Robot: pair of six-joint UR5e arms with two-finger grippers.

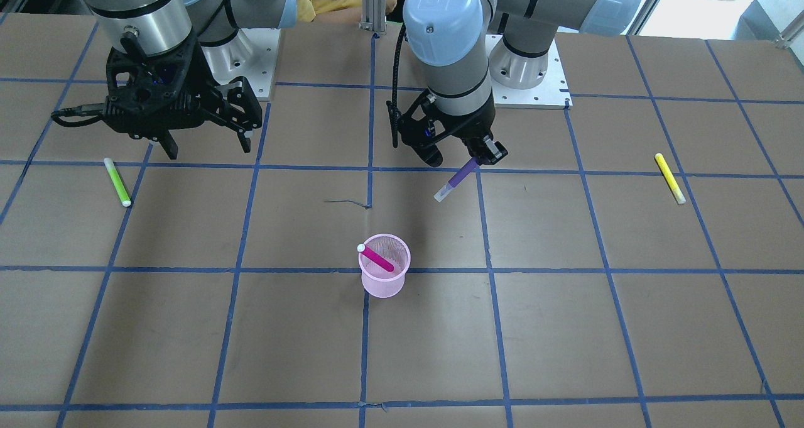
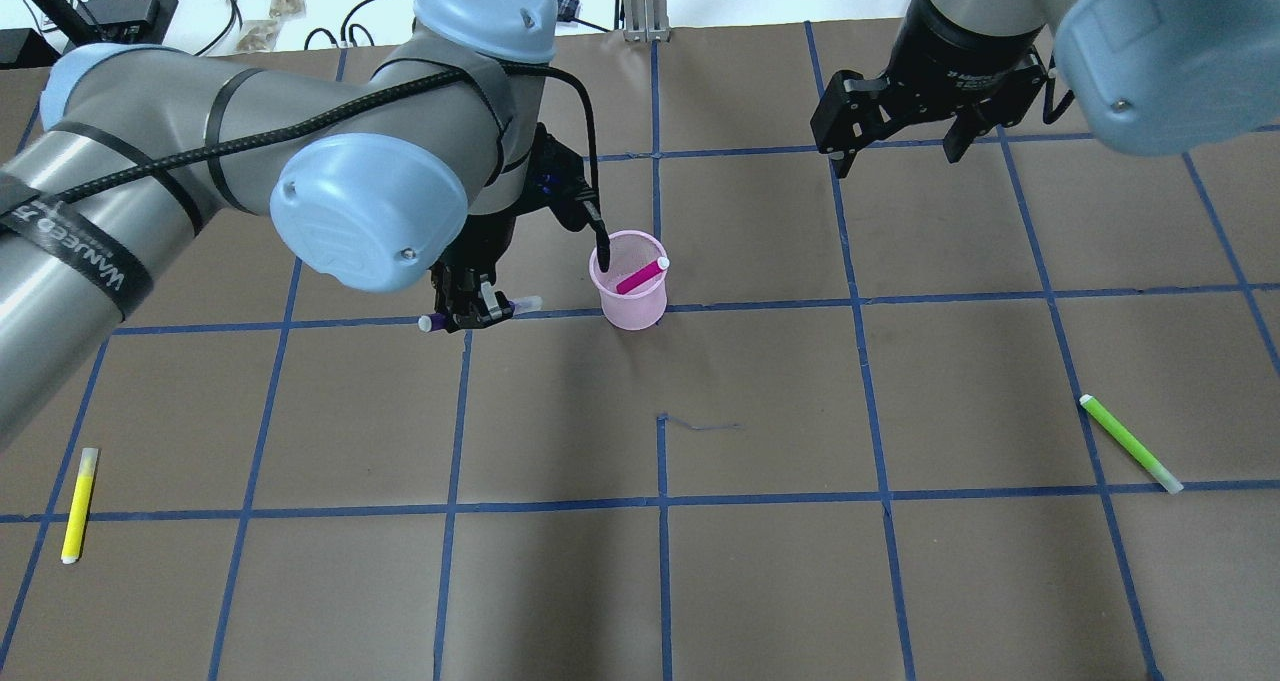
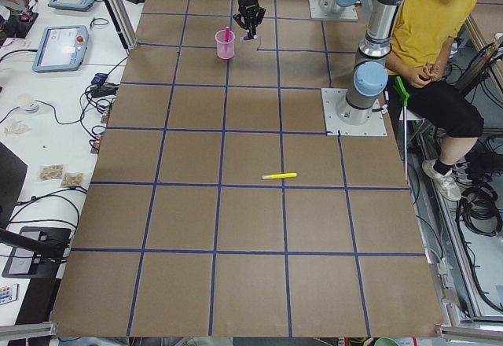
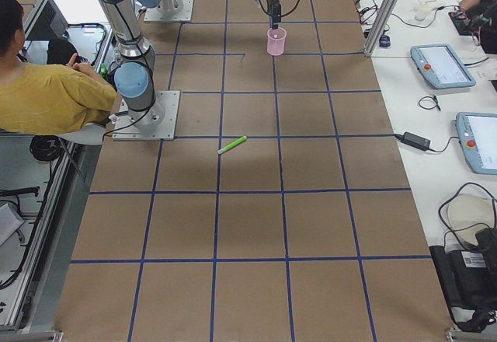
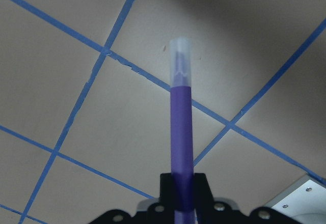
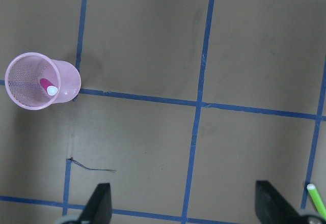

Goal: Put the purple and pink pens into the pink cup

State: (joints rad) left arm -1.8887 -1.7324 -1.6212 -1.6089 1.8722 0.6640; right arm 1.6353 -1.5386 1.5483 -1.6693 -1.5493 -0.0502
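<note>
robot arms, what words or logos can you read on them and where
"WANJEE..." in white on the black strap round the left arm; the rest is unclear.
White print above the right hand: too blurred to read.
Raised logo on the left arm's blue joint cap: looks like "UR", unsure.

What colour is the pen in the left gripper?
Purple pen, clear cap; clearest in the left wrist view.

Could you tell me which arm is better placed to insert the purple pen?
Left. The left gripper holds the purple pen near the pink cup; the right gripper hangs open, empty, farther off.
</note>
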